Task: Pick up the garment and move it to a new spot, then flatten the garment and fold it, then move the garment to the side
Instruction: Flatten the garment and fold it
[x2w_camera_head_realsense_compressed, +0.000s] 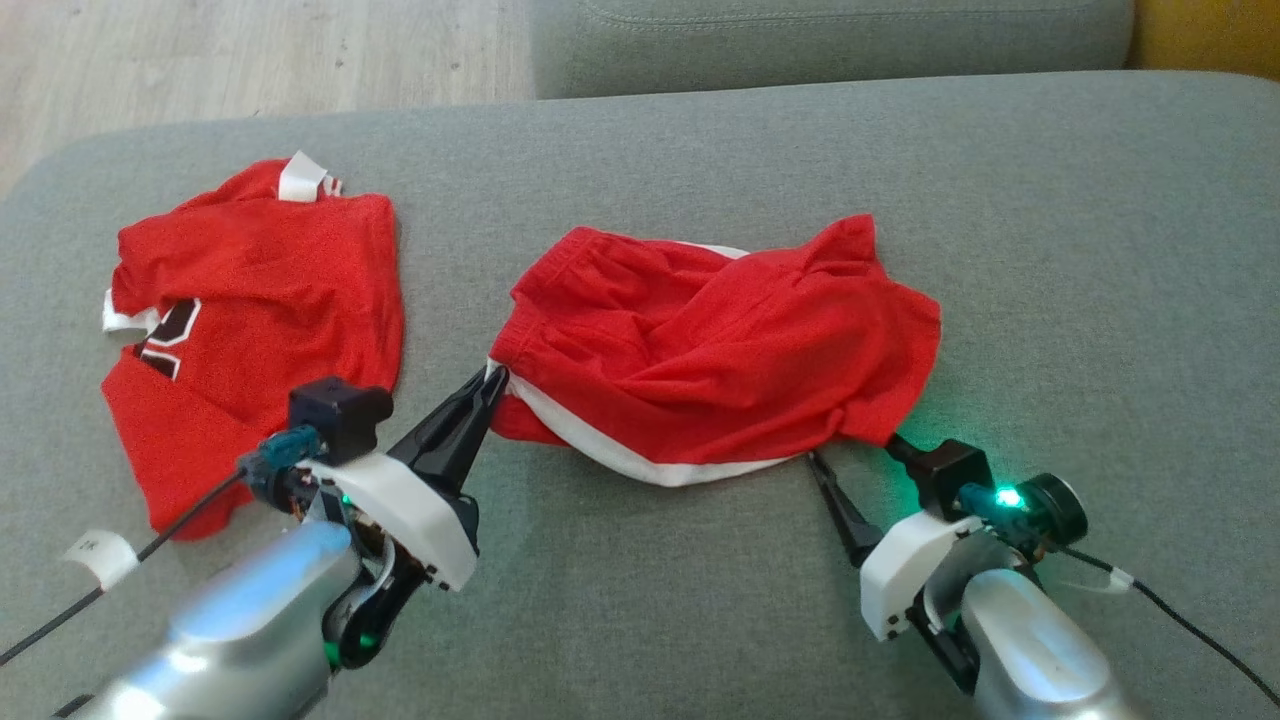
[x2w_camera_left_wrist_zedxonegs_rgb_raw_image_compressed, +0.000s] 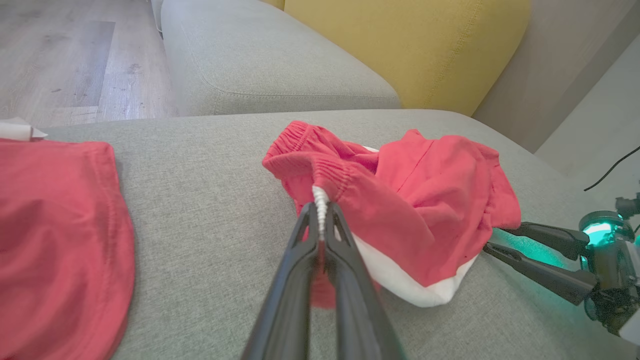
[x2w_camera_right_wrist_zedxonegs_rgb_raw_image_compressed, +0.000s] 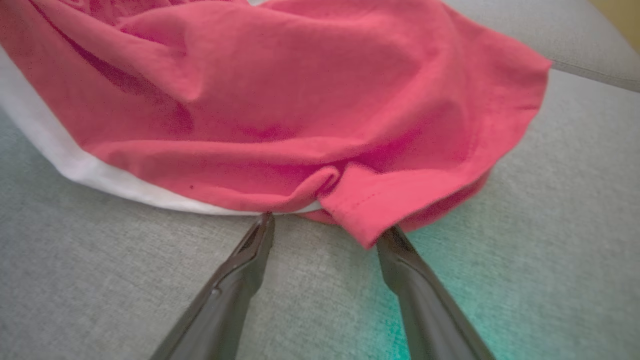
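Grey couch seat, two red garments (shirt, shorts): left gripper tight on shorts, right gripper agape.

Soft, even daylight fills all three views and casts no hard shadows. Only a faint dark rim sits under the garment along its lower edge. At the lower right of the head view, a green lamp behind the right pincer tints the grey cushion and the cloth's hem. The same teal cast colours the lower right of the right wrist frame and the right edge of the left wrist frame. The silver forearm at lower left glares white. Both wrist views render the red washed and pinkish. The dark fingers at the bottom edge are blurred.
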